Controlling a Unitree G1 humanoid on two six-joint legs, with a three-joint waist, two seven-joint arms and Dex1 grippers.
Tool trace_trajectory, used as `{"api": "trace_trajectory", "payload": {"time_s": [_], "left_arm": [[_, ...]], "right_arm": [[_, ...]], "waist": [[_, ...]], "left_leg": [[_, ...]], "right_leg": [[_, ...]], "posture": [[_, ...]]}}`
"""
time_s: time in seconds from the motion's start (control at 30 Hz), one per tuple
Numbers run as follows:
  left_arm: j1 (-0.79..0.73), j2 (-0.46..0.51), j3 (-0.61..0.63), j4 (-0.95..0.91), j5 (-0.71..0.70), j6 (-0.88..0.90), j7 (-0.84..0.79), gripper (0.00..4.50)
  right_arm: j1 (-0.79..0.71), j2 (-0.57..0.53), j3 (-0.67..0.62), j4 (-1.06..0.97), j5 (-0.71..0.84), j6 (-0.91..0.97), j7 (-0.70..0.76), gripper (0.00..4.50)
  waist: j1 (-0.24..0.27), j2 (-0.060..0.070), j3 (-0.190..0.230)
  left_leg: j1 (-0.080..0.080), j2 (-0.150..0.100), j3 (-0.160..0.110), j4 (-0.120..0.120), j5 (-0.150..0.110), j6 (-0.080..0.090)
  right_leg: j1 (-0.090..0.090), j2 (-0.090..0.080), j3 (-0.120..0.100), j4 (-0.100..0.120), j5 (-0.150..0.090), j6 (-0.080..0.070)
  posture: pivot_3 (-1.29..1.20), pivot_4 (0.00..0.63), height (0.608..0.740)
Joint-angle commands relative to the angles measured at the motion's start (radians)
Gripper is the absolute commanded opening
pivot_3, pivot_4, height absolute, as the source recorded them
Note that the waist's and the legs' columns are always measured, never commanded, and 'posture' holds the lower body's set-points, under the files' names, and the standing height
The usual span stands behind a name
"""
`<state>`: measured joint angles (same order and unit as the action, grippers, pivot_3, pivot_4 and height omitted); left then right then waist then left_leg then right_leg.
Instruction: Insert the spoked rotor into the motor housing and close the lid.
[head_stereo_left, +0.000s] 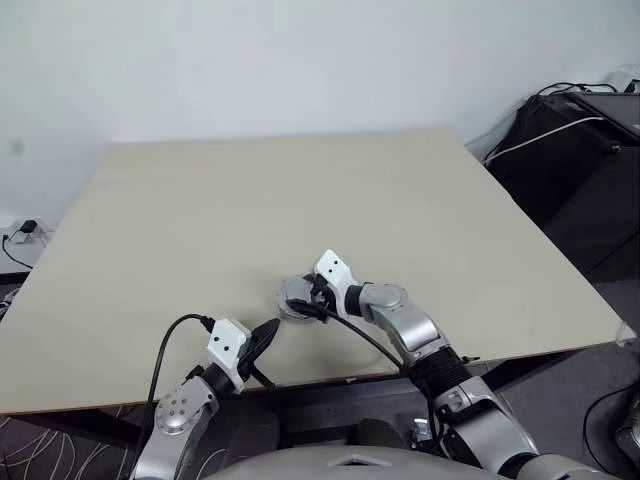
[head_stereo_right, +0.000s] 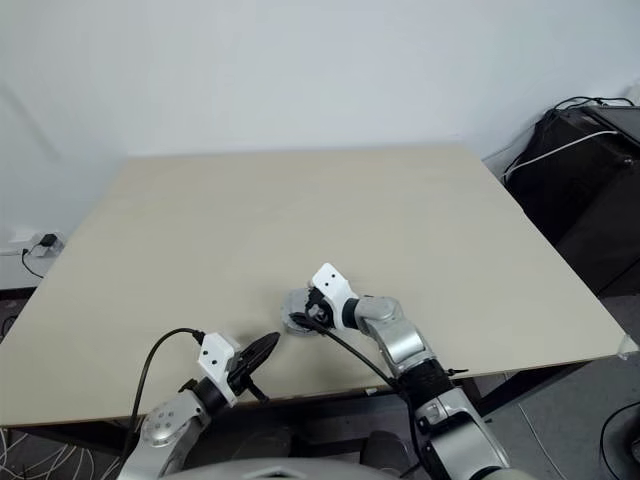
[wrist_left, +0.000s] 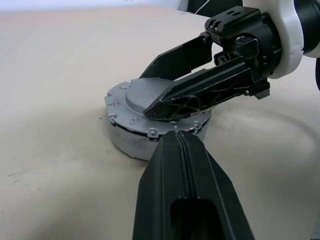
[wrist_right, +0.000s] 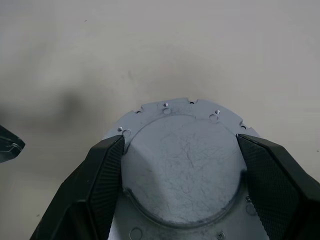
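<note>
Your lid (wrist_right: 182, 170) sits pale grey face up on the round grey body near the table's (head_stereo_left: 300, 200) front edge, at about six o'clock on the tabletop. The right gripper (wrist_right: 180, 165) straddles the lid's raised centre disc, fingers spread wide on either side. At its seven o'clock, just off the assembly, your left gripper (head_stereo_left: 262, 340) is pressed together, pointing toward it.

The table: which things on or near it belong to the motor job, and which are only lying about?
For the job:
- lid, seated on the round grey motor assembly
- right gripper, jaws spread either side of the lid's raised centre
- left gripper, jaws shut, beside the assembly
- table

Lying about:
- black equipment and cables past the table's right edge
- wall plug at left
</note>
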<state>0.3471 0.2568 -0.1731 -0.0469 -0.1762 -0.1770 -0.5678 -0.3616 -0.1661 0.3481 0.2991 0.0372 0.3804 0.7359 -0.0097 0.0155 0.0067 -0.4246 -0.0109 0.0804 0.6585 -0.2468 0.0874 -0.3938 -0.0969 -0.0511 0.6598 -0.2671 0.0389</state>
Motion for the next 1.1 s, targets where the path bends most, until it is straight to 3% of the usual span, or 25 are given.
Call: {"api": "trace_trajectory", "payload": {"time_s": [0.03,1.1], "left_arm": [[-0.005,-0.003,-0.004,-0.042,-0.003,-0.006,0.0,0.0],[-0.103,-0.063,0.078,-0.014,0.009,0.101,0.163,0.0]], "right_arm": [[0.005,-0.019,0.014,-0.007,-0.009,0.019,0.017,3.26],[-0.012,-0.054,0.065,-0.009,-0.058,0.144,-0.022,3.26]], "waist": [[0.001,0.0,0.0],[0.006,0.0,-0.002]], "left_leg": [[0.0,0.0,0.0,0.0,0.0,0.0],[0.001,0.0,0.001,-0.001,0.0,0.0]], "right_leg": [[0.0,0.0,0.0,0.0,0.0,0.0],[0.001,-0.001,0.0,-0.001,0.0,0.0]], "posture": [[0.0,0.0,0.74],[0.0,0.0,0.74]]}}
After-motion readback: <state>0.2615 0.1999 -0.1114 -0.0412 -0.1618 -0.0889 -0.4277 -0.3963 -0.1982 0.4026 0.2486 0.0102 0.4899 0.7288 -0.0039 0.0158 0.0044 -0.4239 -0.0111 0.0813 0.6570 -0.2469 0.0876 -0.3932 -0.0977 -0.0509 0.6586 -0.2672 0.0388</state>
